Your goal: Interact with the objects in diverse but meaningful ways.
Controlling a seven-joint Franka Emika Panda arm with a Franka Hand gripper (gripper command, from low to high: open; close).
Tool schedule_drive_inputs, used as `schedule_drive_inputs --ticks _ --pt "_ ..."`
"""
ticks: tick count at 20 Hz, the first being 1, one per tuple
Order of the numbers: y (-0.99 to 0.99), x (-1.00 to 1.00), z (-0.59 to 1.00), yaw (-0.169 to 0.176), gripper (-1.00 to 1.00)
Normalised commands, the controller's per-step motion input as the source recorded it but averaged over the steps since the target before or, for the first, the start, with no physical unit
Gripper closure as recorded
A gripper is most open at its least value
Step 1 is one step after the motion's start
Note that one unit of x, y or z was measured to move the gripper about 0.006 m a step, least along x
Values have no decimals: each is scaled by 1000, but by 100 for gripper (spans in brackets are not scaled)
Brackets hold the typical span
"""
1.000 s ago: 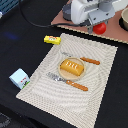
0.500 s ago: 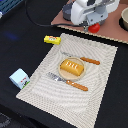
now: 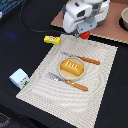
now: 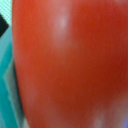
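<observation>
The red tomato (image 3: 85, 35) hangs just under my gripper (image 3: 82, 32), over the far edge of the striped placemat (image 3: 102, 80). It fills most of the wrist view (image 4: 70, 65), and the gripper appears shut on it. The orange bread block (image 3: 72, 67) lies on a small plate in the middle of the mat. The flat yellow box (image 3: 52, 39) sits off the mat's far corner, on the exterior view's left. The light blue carton (image 3: 20, 78) stands on the dark table further to that view's left.
A knife (image 3: 82, 59) and a fork (image 3: 69, 81), both with orange handles, lie either side of the plate. A brown board (image 3: 112, 30) sits behind the mat, with a beige bowl (image 3: 124, 19) at its right end. A black cable (image 3: 27, 22) runs across the table.
The gripper and the tomato under it have shifted together toward the exterior view's left and a little nearer the mat. Everything else is unmoved.
</observation>
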Motion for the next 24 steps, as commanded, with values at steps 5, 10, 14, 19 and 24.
schedule_drive_inputs --ticks 5,10,14,19,24 --pt "35 -375 -190 0 100" --pt "1 -326 238 11 -100" --pt "0 -386 500 32 -100" --pt "-19 -459 511 31 -100" --pt "-373 -473 599 31 -100"
